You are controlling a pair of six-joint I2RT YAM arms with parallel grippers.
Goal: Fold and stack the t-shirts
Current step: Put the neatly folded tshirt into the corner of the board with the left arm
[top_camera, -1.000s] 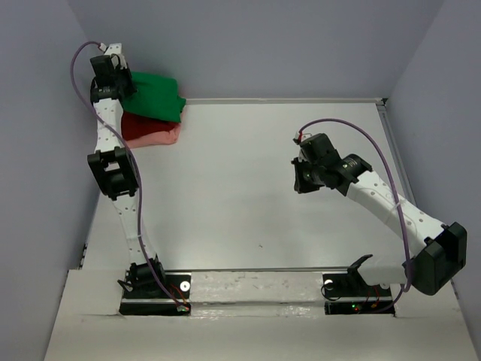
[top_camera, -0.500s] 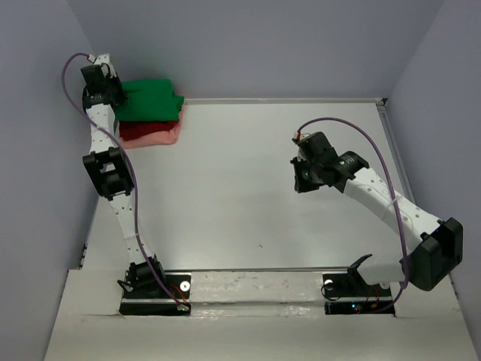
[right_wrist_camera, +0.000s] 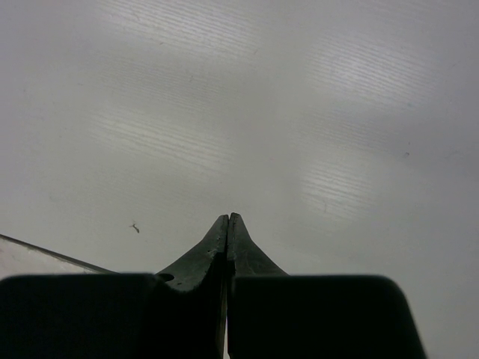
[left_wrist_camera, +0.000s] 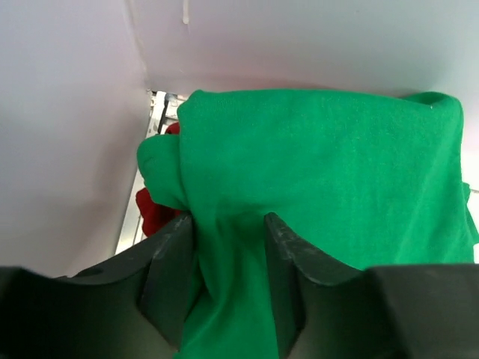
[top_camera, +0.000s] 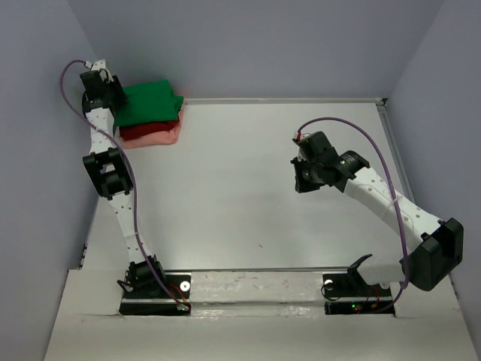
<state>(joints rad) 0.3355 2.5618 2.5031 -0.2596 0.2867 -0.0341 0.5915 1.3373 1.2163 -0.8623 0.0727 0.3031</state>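
Just popped the left end effector (left_wrist_camera: 228,223) partway open in the far-left corner, leaving the green t-shirt (top_camera: 150,101) slack between the jaws atop the dark red t-shirt (top_camera: 146,129) and pink t-shirt (top_camera: 161,138); looks stacked; further right, keeps the right end effector (right_wrist_camera: 227,224) shut, holding nothing, over the surface (top_camera: 248,195).

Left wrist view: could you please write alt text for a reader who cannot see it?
A folded bright green t-shirt fills most of the frame, one bunched fold lying between the parted dark fingers of the left gripper. A dark red t-shirt peeks out beneath it at the left, beside a pale wall.
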